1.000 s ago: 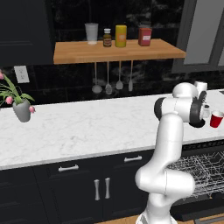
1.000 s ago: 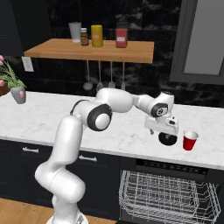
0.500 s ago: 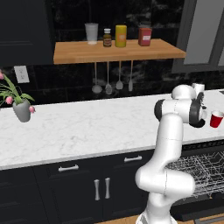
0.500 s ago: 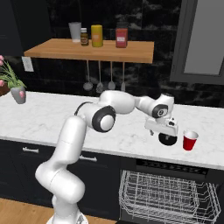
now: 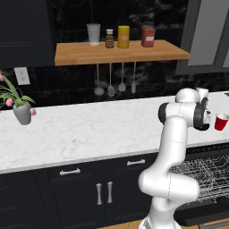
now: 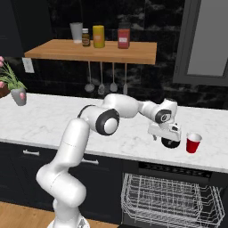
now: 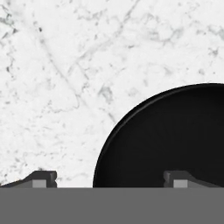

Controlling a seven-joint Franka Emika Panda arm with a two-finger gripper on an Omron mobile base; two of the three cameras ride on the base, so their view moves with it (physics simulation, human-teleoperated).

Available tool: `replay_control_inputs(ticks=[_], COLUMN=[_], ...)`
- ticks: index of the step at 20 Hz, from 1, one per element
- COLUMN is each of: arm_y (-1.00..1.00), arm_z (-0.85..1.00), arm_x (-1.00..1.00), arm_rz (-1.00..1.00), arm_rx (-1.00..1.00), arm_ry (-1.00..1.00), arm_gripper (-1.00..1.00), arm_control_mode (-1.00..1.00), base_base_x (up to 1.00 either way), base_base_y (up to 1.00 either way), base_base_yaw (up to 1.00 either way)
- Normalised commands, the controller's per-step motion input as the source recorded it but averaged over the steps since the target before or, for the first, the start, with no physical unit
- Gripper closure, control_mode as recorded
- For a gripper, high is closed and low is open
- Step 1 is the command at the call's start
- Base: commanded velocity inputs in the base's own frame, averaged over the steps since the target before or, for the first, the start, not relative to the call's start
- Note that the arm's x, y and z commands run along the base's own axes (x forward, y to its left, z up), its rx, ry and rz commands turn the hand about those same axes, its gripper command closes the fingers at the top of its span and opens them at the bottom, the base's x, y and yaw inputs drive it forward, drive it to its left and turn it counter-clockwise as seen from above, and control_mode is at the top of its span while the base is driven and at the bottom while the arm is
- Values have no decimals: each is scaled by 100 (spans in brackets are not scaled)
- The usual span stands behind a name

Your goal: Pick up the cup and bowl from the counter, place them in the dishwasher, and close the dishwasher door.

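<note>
Rack: light wire dish rack (image 6: 167, 200) of the black built-in dishwasher (image 6: 178, 171) stands pulled out below the bench front, its drop-down door evidently lowered, though the door panel itself is hard to make out.
Gripper: two-finger dark gripper (image 6: 170, 141) points down at the bench, released; in the hand view one fingertip (image 7: 41, 178) is over bare marble and the other over the bowl, so the jaws straddle its rim.
Bowl: round black shallow bowl (image 7: 170, 140) sits on the long white marble-look bench (image 5: 89, 129), directly under the gripper.
Cup: small red tapered cup (image 6: 193, 143) stands upright just beside the gripper on its right, apart from it, near the bench's front edge.
Change: over the last second the arm has shifted only slightly and keeps hovering at the bowl; cup and bowl have not moved, so neither is picked up yet.
Room: open marble lies to the left; the cup crowds the right side, so a descent risks nudging it.
Far: wooden wall shelf (image 5: 120, 51) with jars, well apart.
</note>
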Motion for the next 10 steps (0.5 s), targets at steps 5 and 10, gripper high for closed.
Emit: replay_control_inputs(ticks=[5,10], arm_y=[0,0], arm_z=[0,0], arm_x=[0,0], arm_rz=[0,0], arm_rx=[0,0], arm_ry=[0,0], arm_gripper=[100,100], arm_control_mode=[-100,-100], base_base_x=[0,0], base_base_y=[0,0], base_base_yaw=[0,0])
